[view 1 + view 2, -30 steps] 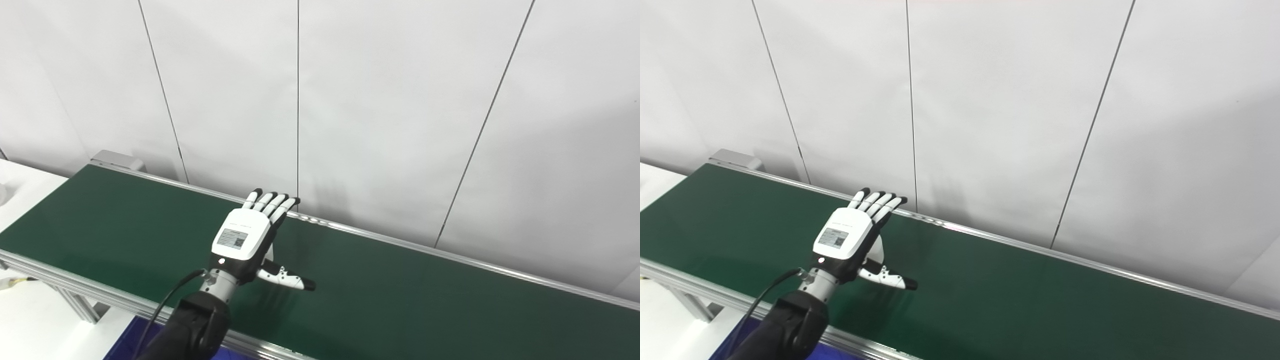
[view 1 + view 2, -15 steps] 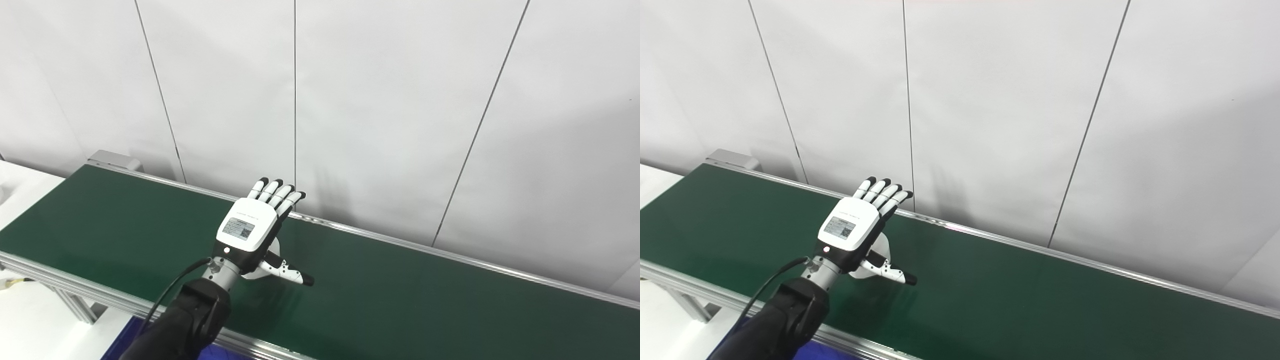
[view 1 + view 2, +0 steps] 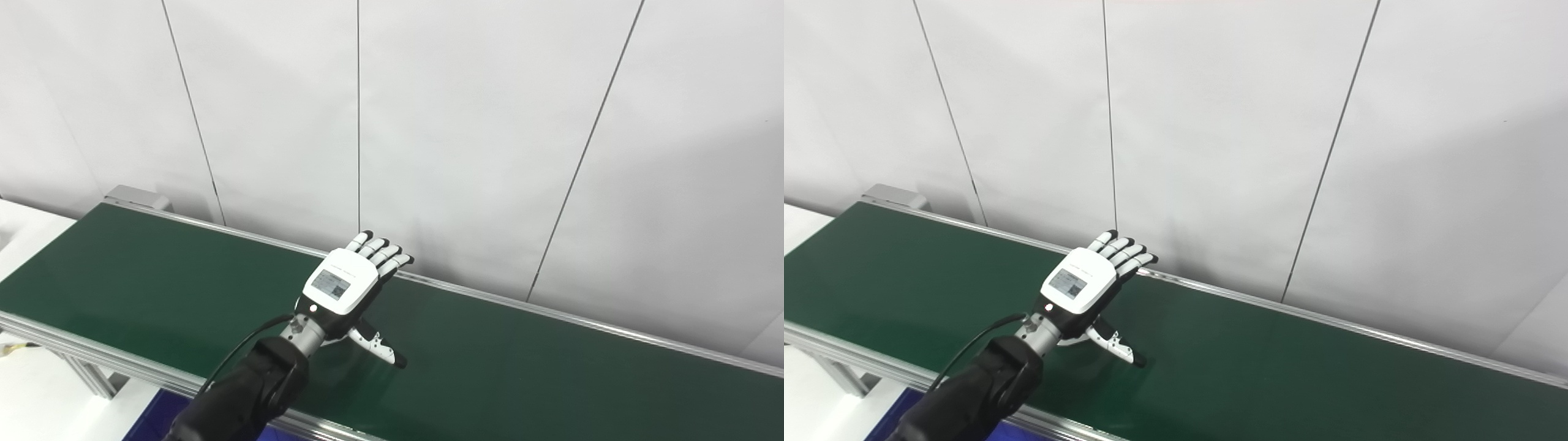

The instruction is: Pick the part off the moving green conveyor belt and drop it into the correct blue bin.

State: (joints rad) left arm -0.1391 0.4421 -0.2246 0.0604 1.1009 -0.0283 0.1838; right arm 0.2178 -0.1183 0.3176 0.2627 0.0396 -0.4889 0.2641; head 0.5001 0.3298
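Far left, a white table [image 3: 24, 229] edge sits beside your green conveyor belt [image 3: 153, 275]. A sliver of blue bin [image 3: 153, 416] shows below its near rail. Your left robot hand [image 3: 343, 288] hovers over the belt, fingers spread and empty; a white part [image 3: 1072, 339] peeks from beneath its palm. You're mid-reach: next, lower and close around it.
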